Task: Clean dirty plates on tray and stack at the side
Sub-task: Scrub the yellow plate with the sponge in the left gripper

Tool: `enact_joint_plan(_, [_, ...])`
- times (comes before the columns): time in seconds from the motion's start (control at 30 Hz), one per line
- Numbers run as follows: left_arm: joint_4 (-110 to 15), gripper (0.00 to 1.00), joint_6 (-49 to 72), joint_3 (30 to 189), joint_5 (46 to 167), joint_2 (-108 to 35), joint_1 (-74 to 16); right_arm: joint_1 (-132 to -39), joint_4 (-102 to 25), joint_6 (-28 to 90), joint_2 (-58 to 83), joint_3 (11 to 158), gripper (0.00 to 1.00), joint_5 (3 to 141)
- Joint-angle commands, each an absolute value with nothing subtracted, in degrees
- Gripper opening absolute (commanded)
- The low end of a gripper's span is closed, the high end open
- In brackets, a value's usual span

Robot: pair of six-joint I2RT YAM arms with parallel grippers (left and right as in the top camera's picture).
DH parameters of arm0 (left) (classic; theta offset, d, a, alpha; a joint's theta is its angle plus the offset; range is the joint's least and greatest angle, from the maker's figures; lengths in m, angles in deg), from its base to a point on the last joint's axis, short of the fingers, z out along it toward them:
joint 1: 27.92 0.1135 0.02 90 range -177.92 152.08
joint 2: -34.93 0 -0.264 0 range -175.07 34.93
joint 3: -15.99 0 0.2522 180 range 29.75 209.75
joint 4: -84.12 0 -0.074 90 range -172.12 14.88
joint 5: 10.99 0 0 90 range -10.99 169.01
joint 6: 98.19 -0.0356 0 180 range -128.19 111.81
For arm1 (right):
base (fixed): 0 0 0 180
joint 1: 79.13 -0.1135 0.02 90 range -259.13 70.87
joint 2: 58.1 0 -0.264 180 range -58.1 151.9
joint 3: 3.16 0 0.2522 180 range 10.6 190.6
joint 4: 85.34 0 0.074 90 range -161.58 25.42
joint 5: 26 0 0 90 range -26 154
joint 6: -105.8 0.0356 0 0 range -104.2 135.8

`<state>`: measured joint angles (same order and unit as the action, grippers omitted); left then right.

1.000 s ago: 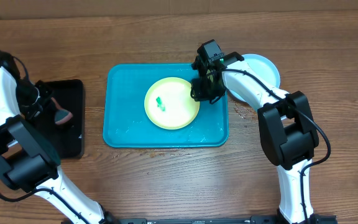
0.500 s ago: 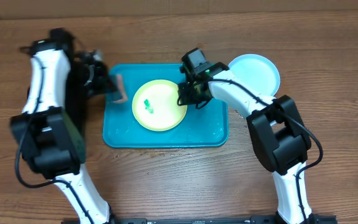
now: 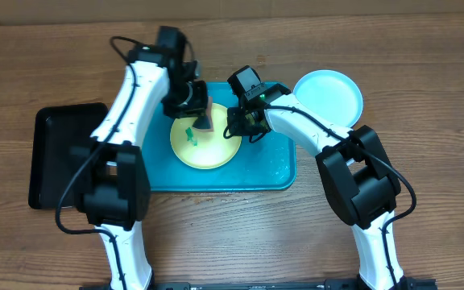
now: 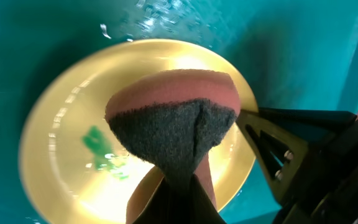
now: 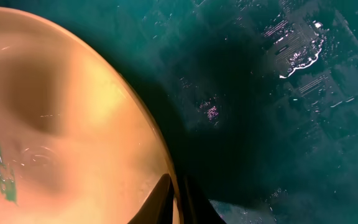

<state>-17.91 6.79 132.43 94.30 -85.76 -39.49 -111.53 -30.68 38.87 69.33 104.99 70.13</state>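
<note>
A yellow-green plate (image 3: pixel 202 143) with a green smear (image 3: pixel 188 134) lies on the teal tray (image 3: pixel 272 173). My left gripper (image 3: pixel 200 118) is shut on a pink sponge with a dark scouring face (image 4: pixel 173 124) and holds it just above the plate (image 4: pixel 61 143), right of the smear (image 4: pixel 101 149). My right gripper (image 3: pixel 242 129) is shut on the plate's right rim (image 5: pixel 166 180), one finger on each side. A pale cyan plate (image 3: pixel 327 95) lies on the table right of the tray. The white plate is not in view.
A black tray (image 3: pixel 59 153) lies at the left of the table. Water drops shine on the teal tray's floor (image 5: pixel 297 50). The right arm (image 3: pixel 312 133) crosses the tray's upper right corner.
My left arm swung right from the tray's left edge, carrying the sponge over the yellow-green plate. The right gripper kept hold of the rim and the plate barely moved.
</note>
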Motion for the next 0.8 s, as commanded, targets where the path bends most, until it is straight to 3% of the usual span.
enact_joint_plan(0.0, [-18.11,0.04,12.23,131.70,89.16,-87.85,-40.93,-110.68,-30.33,41.07,69.97,103.51,0.08,66.61])
enact_joint_plan(0.43, [-20.93,0.04,12.41,127.92,89.06,-93.91,-42.20,-109.06,-29.98,41.53,69.97,103.51,0.06,68.32])
enact_joint_plan(0.77, [-17.45,0.04,12.45,128.36,57.54,-94.65,-41.94,-109.04,-29.50,41.51,69.97,103.51,0.05,68.30])
